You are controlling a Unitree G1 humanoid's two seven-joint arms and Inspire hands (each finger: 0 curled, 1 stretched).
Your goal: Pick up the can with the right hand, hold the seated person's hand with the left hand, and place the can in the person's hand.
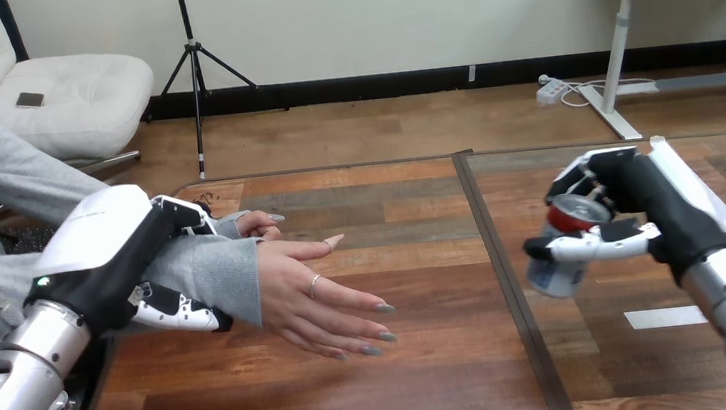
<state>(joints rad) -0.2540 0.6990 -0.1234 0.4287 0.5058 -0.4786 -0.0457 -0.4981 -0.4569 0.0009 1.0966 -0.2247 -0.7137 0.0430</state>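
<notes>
The can is gripped in the right hand's fingers; the person's wrist is clasped by the left hand

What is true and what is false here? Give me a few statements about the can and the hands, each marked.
1. The right hand grips the can. True.
2. The can stands upright on the table. False: it is tilted in the right hand.
3. The left hand is curled round the person's wrist. True.
4. The person's hand already holds the can. False: it is open and empty, apart from the can.
</notes>
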